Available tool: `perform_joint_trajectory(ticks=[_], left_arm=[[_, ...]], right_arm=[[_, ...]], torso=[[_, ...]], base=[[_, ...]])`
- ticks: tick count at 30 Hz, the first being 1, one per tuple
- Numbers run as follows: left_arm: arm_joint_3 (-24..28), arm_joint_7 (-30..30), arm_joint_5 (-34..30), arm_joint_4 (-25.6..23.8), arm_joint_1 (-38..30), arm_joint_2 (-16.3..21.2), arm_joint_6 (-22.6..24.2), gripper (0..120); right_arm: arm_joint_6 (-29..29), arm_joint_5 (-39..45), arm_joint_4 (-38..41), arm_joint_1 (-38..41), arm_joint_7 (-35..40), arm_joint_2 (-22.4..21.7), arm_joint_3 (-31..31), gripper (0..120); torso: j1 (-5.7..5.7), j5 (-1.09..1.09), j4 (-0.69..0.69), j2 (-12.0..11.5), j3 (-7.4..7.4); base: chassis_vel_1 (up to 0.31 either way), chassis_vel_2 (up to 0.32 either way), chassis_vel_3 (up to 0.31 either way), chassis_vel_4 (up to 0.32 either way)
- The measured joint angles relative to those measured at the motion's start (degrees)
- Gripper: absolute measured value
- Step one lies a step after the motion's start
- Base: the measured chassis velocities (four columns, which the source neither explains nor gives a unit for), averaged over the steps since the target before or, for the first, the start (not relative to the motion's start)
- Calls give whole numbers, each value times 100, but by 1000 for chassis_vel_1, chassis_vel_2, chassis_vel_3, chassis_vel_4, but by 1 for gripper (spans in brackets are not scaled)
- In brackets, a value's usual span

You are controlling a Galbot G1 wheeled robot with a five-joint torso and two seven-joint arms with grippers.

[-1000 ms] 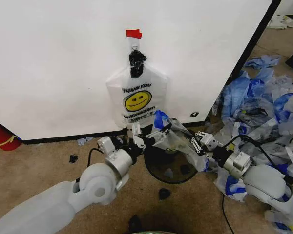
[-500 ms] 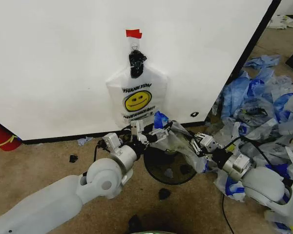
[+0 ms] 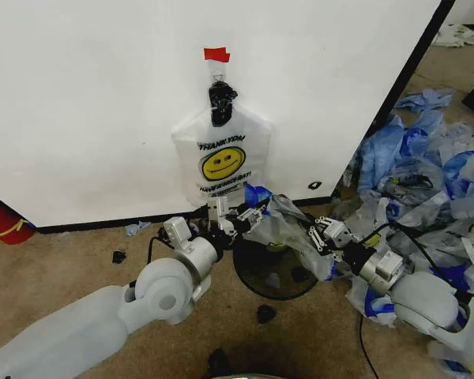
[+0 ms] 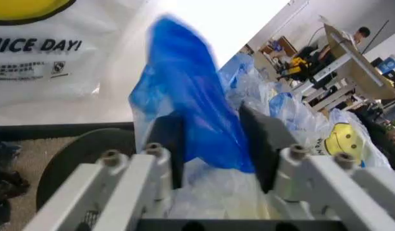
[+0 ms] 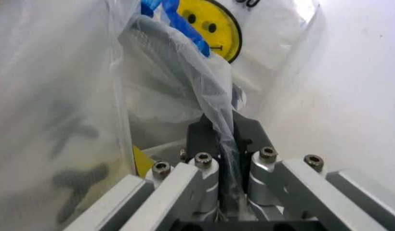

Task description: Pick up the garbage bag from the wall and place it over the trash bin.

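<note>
The garbage bag, thin and see-through with blue patches, is stretched between my two grippers just above the trash bin, a small round black wastebasket on the carpet by the wall. My left gripper is closing on the bag's blue end over the bin's far left rim. In the left wrist view the bin is a dark disc below that gripper. My right gripper is shut on a pinched fold of the bag at the bin's right side.
A whiter smiley "THANK YOU" bag hangs from a clip on the white wall right behind the bin. A heap of blue and clear bags covers the floor to the right. Small black scraps lie on the carpet near the bin.
My left arm has shifted a little along the wall and the bag's blue end has moved with it. The right gripper keeps its hold almost where it was.
</note>
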Motion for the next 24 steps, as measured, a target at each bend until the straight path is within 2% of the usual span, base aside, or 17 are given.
perform_joint_trajectory(ticks=[2,4,8,24], left_arm=[[0,-17,0,-8,-1,6,2,23],[0,-20,0,-11,-1,10,2,22],[-30,-36,-1,-56,42,169,2,2],[-395,-2,-74,162,186,587,59,0]], right_arm=[[14,-4,-18,-1,8,19,8,1],[19,-5,-22,-3,8,22,11,1],[154,-9,-58,-105,22,88,125,1],[394,108,-173,-416,59,328,500,1]], torso=[[0,0,0,0,0],[0,0,0,0,0],[0,0,0,0,0],[0,0,0,0,0]], base=[[0,0,0,0],[0,0,0,0],[0,0,0,0],[0,0,0,0]])
